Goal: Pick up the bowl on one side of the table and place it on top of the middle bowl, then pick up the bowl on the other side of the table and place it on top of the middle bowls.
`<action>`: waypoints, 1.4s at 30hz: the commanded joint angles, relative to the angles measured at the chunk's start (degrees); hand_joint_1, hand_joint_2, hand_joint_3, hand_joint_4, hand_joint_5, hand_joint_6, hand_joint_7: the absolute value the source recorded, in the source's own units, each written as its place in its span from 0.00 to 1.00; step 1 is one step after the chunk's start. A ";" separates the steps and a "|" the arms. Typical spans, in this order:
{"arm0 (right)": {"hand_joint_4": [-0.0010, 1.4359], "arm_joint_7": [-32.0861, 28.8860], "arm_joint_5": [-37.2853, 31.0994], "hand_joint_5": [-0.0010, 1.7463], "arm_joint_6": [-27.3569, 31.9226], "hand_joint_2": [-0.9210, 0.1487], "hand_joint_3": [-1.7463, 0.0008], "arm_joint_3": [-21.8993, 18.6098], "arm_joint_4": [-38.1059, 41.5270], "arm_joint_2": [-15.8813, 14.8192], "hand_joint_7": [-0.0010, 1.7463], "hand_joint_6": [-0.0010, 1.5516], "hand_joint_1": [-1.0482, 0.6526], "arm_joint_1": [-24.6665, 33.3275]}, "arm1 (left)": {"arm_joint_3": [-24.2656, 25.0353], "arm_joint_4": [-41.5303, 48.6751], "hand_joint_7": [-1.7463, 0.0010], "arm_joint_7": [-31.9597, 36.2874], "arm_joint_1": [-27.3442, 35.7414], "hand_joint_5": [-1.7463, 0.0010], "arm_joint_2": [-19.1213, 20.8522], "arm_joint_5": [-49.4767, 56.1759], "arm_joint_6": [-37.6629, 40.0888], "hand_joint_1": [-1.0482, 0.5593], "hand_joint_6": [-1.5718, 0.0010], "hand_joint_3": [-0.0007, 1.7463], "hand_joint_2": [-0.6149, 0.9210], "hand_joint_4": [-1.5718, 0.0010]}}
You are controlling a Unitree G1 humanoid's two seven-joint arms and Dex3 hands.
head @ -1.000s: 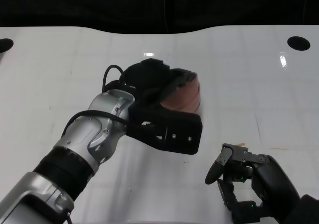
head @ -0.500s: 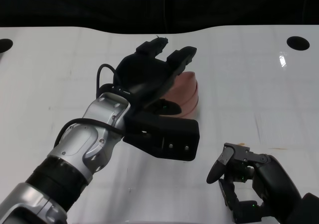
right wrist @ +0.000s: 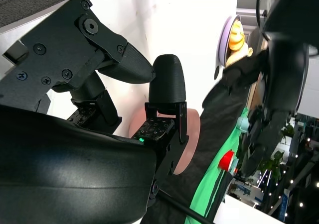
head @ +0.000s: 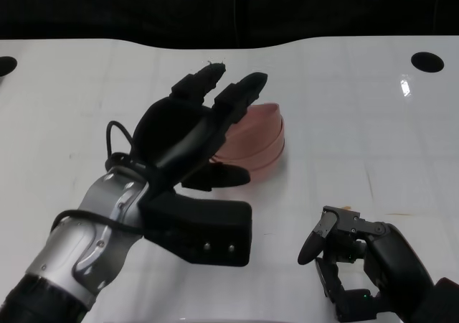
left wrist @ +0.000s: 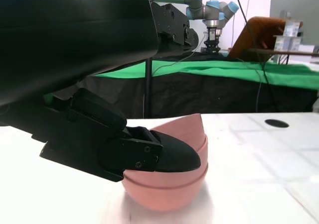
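The left hand (head: pixel 190 140) is spread and holds nothing; its fingers (head: pixel 240 97) reach over the stack of pink plastic bowls (head: pixel 259 142), which sits just beyond and under the fingertips on the white table (head: pixel 358 108). The left hand is much the nearer. The right hand (head: pixel 358 262) sits well apart on the near side, fingers loosely bent around nothing.

The left wrist view shows at least 2 nested rims, thumb (left wrist: pixel 159 154) across them; contact cannot be told. The head view hides this.

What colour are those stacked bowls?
The bowls are a plain dusty pink; the left wrist view shows them best.
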 commanded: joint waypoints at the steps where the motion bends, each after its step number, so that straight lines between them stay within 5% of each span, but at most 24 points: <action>1: 0.62 -0.17 0.12 1.00 -0.94 0.51 0.20 -0.40 0.45 -0.46 0.82 0.52 0.52 0.02 | 2.51 -2.90 0.98 2.51 3.00 0.99 1.64 -1.75 -2.67 0.19 0.95 0.19 1.00 0.97; 5: 0.61 -0.26 0.02 1.00 -0.71 0.51 0.19 -0.39 0.20 -0.50 0.82 0.52 0.52 0.35 | 7.40 -7.18 0.94 9.07 11.36 0.92 3.47 -6.31 -11.93 0.27 0.85 0.16 1.00 0.86; 8: 0.61 0.10 0.96 1.00 0.43 0.51 0.19 -0.62 -0.54 -0.43 0.81 0.52 0.52 0.60 | 10.40 -8.19 0.95 12.14 16.60 0.62 3.73 -9.75 -18.09 0.35 0.75 0.13 1.00 0.91; 10: 0.61 0.07 0.96 1.00 0.60 0.51 0.19 -0.87 -0.66 -0.63 0.81 0.52 0.52 0.47 | 11.81 -8.22 0.94 13.26 19.10 0.53 3.80 -10.85 -21.06 0.39 0.71 0.12 1.00 0.91; 18: 0.60 1.23 2.73 0.99 1.73 0.53 0.18 -1.60 -1.52 -0.98 0.80 0.53 0.54 0.53 | 15.70 -5.47 0.88 17.96 26.40 0.37 1.43 -14.71 -32.28 0.47 0.58 0.10 1.00 0.79; 20: 0.60 1.57 2.89 0.99 1.56 0.53 0.18 -1.71 -1.69 -1.05 0.80 0.53 0.54 0.73 | 16.21 -3.87 0.82 18.82 27.86 0.31 0.05 -16.63 -35.41 0.51 0.55 0.10 1.00 0.76; 23: 0.60 1.68 2.66 0.98 1.36 0.54 0.18 -1.69 -2.35 -1.11 0.79 0.53 0.53 1.07 | 16.91 -1.77 0.57 18.42 30.52 0.31 -2.80 -21.89 -38.93 0.51 0.59 0.12 1.00 0.67; 26: 0.60 1.56 2.20 0.96 1.65 0.53 0.19 -1.53 -3.54 -1.11 0.78 0.53 0.53 1.61 | 17.37 -1.73 0.47 16.28 33.52 0.29 -4.98 -27.68 -40.24 0.53 0.55 0.13 1.00 0.58; 27: 0.59 1.36 1.63 0.95 1.45 0.53 0.20 -1.46 -3.94 -1.25 0.78 0.53 0.52 1.85 | 17.32 -1.82 0.45 15.24 34.65 0.28 -5.52 -30.10 -40.53 0.55 0.51 0.14 0.99 0.54; 30: 0.59 0.66 0.35 0.91 1.35 0.52 0.22 -1.31 -5.58 -1.18 0.74 0.53 0.51 2.96 | 17.04 -3.12 0.42 11.01 37.72 0.22 -6.25 -36.72 -39.66 0.60 0.43 0.54 0.79 0.46; 32: 0.59 0.70 0.66 0.88 1.55 0.50 0.24 -1.26 -6.43 -0.90 0.72 0.53 0.52 3.62 | 17.01 -4.20 0.38 8.15 38.92 0.13 -6.51 -40.05 -38.75 0.61 0.42 0.63 0.75 0.46; 36: 0.59 0.40 1.33 0.85 1.15 0.42 0.34 -0.89 -7.63 -0.16 0.67 0.53 0.51 5.77 | 16.66 -7.57 0.21 1.03 41.26 0.06 -6.77 -48.82 -33.31 0.62 0.43 0.72 0.69 0.46; 42: 0.58 2.24 3.88 0.86 -3.05 0.39 0.38 -1.43 -3.12 -0.62 0.68 0.52 0.49 4.55 | 17.77 -8.81 0.19 -6.19 42.97 0.07 -8.82 -57.76 -26.57 0.62 0.43 0.73 0.69 0.44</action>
